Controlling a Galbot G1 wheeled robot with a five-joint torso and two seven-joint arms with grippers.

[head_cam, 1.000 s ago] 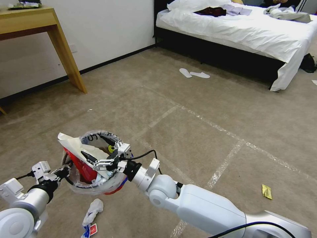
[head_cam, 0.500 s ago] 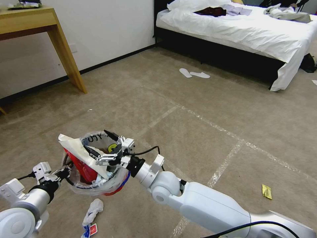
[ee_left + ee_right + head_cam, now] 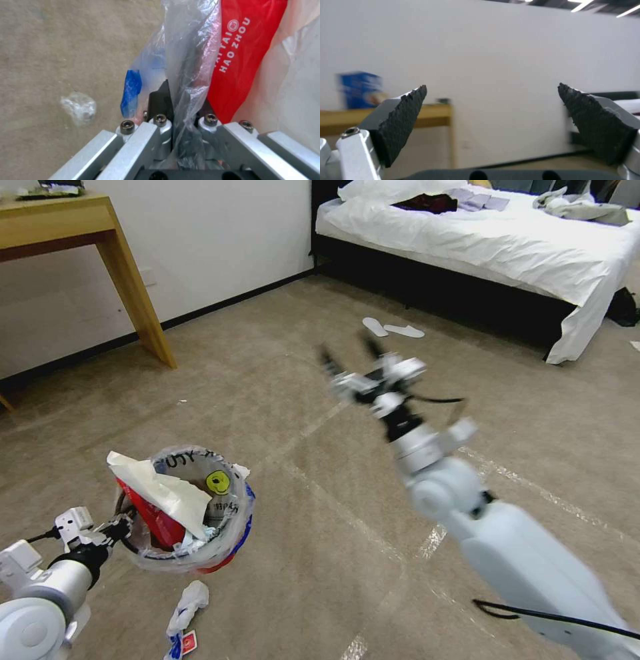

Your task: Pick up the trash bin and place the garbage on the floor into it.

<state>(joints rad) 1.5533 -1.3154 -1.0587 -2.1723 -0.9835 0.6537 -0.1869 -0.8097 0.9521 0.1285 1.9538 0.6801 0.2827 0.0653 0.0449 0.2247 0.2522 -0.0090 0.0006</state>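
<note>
The trash bin (image 3: 190,513) hangs from the left gripper (image 3: 123,528) clamped on its nine o'clock rim, while the right gripper (image 3: 347,357), jaws apart, is raised toward one o'clock.

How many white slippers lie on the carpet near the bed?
2. One slipper lies beside the other slipper on the floor in front of the bed. More may be hidden under it.

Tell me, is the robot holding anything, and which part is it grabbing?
The left gripper holds the trash bin by its bag-covered rim, jaws shut on the edge. The right gripper is open and holds nothing.
</note>
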